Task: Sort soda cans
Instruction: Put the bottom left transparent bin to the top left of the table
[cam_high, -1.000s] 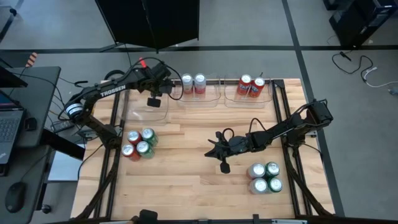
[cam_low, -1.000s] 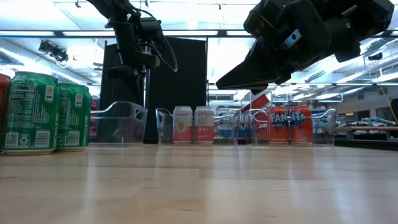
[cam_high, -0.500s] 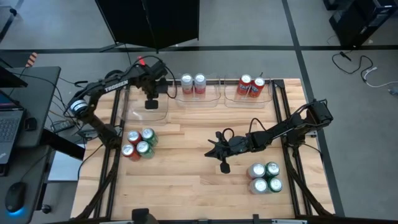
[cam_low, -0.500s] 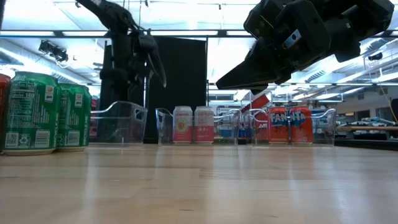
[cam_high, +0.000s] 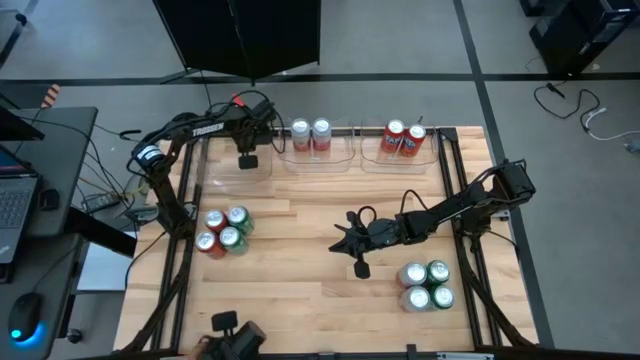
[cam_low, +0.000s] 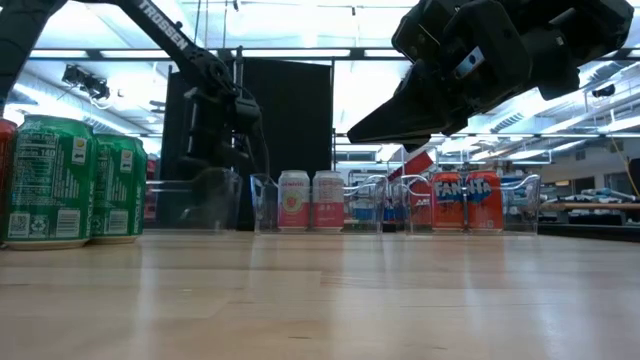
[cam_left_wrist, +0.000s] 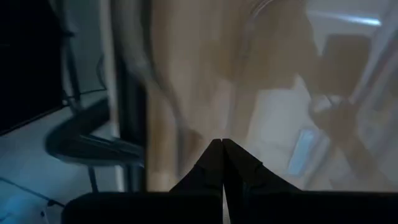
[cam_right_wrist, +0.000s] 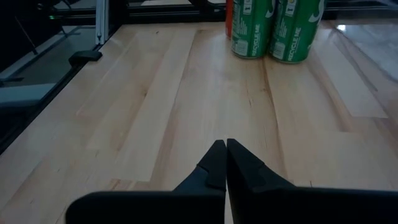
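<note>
Two red and two green soda cans (cam_high: 225, 231) stand grouped near the table's left edge, and they show again in the low view (cam_low: 60, 180). Silver-white and green cans (cam_high: 427, 285) stand grouped near the right edge. Two silver-white cans (cam_high: 310, 134) stand in the middle clear tray and two red cans (cam_high: 404, 138) in the right tray. My left gripper (cam_high: 247, 160) is shut, empty and low over the empty left tray (cam_high: 222, 172). My right gripper (cam_high: 343, 240) is shut and empty above mid-table. Its wrist view faces the green cans (cam_right_wrist: 273, 28).
Three clear trays line the table's far edge (cam_low: 300, 205). Bare wood lies between the two can groups and toward the near edge. A laptop desk stands off the table's left side (cam_high: 30, 190). A black object (cam_high: 235, 340) shows at the near edge.
My left gripper has come down from well above the left tray to tray height, closing, while its arm has swung in toward the table's far left corner. My right arm has kept still. No can has moved.
</note>
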